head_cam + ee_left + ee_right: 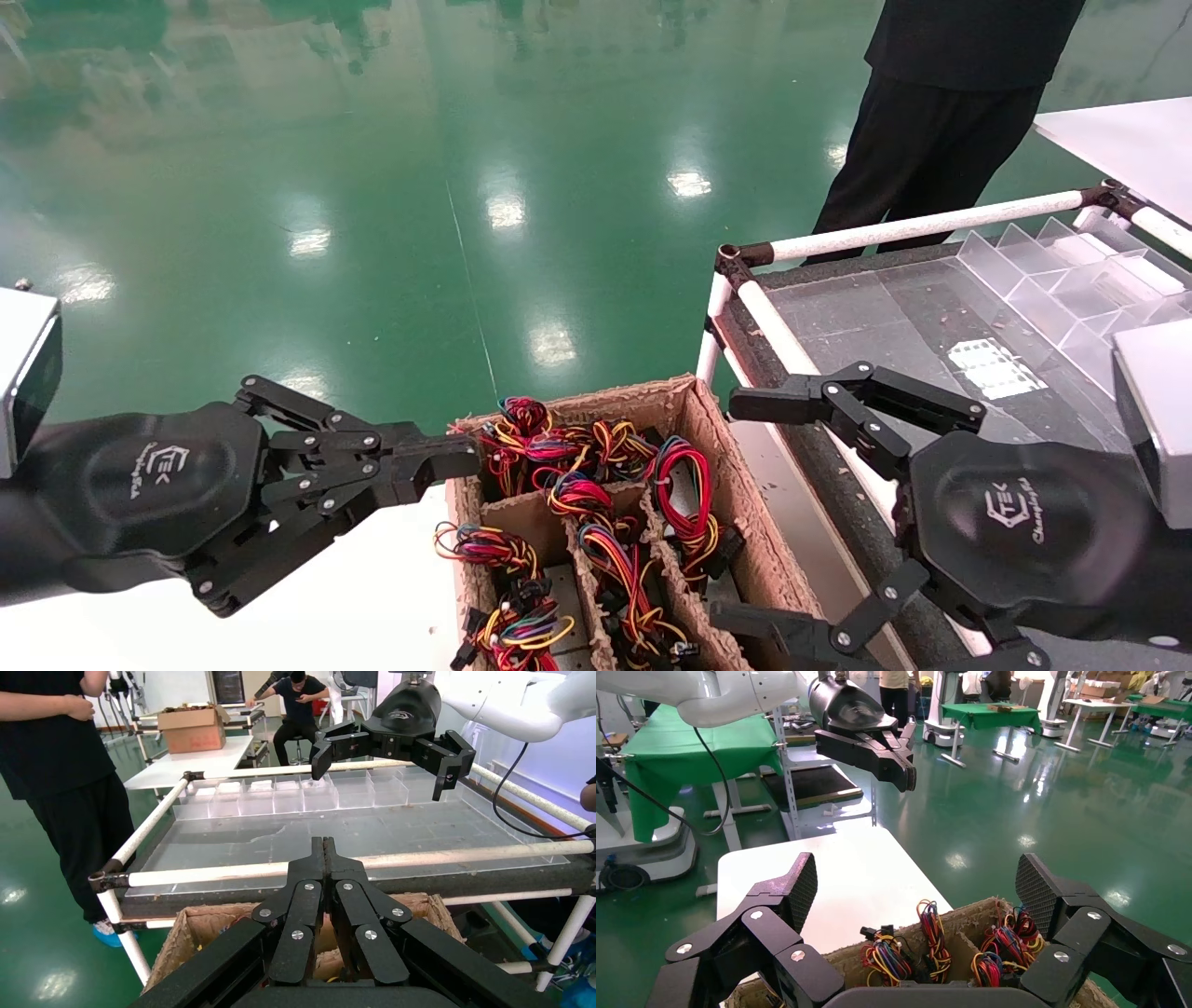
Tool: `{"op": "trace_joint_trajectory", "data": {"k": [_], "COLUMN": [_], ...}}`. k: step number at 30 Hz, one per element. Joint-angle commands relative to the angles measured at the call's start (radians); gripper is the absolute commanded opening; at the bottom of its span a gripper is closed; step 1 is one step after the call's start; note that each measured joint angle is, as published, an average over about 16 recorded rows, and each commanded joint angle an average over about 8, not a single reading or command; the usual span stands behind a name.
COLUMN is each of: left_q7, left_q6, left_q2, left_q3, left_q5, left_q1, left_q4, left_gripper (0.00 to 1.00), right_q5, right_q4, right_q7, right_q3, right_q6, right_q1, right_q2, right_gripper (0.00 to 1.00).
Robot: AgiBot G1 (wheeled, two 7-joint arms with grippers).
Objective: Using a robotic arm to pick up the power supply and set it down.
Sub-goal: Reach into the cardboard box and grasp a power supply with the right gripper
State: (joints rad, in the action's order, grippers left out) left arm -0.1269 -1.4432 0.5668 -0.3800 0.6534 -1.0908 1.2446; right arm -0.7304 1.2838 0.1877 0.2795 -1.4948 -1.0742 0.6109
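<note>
In the head view the divided cardboard box (745, 522) sits at 6 o'clock, its compartments packed with looped wire bundles (684, 494) in red, yellow and black. The power supply bodies beneath those bundles are mostly hidden; only wiring and small grey patches show, so no single unit can be picked out with certainty. The left gripper (466, 457) is at 8 o'clock, its black fingers pressed together, the tips reaching the box's left rim near the far corner, over the nearest bundle. The left wrist view confirms the fingers (325, 860) meet in a single line with no gap. The right gripper (754, 513) is at 4 o'clock, spread wide: one finger (792, 401) lies just beyond the box's far right corner, the other (773, 629) low over the near right compartments. The right wrist view shows its textured pads (800, 885) well apart, with the box rim between them. To the right of the box, just beside it, stands a tube-framed cart (931, 224) carrying a clear divided tray (1052, 280). The white table (372, 596) lies bare to the left of the box. A person in black (941, 121) stands at 1 o'clock beyond the cart on the green floor (372, 186).
</note>
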Motion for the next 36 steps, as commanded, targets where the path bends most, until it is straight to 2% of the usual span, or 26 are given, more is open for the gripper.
{"op": "trace_joint_trajectory", "data": {"k": [1,2,3,14,24,31,36], "left_q7": [0.000,0.000,0.000,0.000,0.000,0.000,0.000], "left_q6": [0.000,0.000,0.000,0.000,0.000,0.000,0.000], "left_q2": [0.000,0.000,0.000,0.000,0.000,0.000,0.000], "left_q3": [0.000,0.000,0.000,0.000,0.000,0.000,0.000], "left_q5": [0.000,0.000,0.000,0.000,0.000,0.000,0.000], "left_q1": [0.000,0.000,0.000,0.000,0.000,0.000,0.000], "left_q4": [0.000,0.000,0.000,0.000,0.000,0.000,0.000], "left_gripper": [0.82,0.94,1.00,1.00,1.00,1.00,1.00], "right_q5": [0.000,0.000,0.000,-0.010,-0.114,-0.298,-0.487], "right_q4": [0.000,0.000,0.000,-0.008,-0.081,-0.172,-0.283], "right_q7": [0.000,0.000,0.000,0.000,-0.001,0.044,0.075], "right_q3": [0.000,0.000,0.000,0.003,0.044,0.129,0.236], "right_q6": [0.000,0.000,0.000,0.007,0.058,0.085,0.037], "right_q1": [0.000,0.000,0.000,-0.001,-0.052,-0.193,-0.360], "right_q2": [0.000,0.000,0.000,0.002,0.043,0.096,0.172], "right_gripper": [1.00,1.00,1.00,1.00,1.00,1.00,1.00]}}
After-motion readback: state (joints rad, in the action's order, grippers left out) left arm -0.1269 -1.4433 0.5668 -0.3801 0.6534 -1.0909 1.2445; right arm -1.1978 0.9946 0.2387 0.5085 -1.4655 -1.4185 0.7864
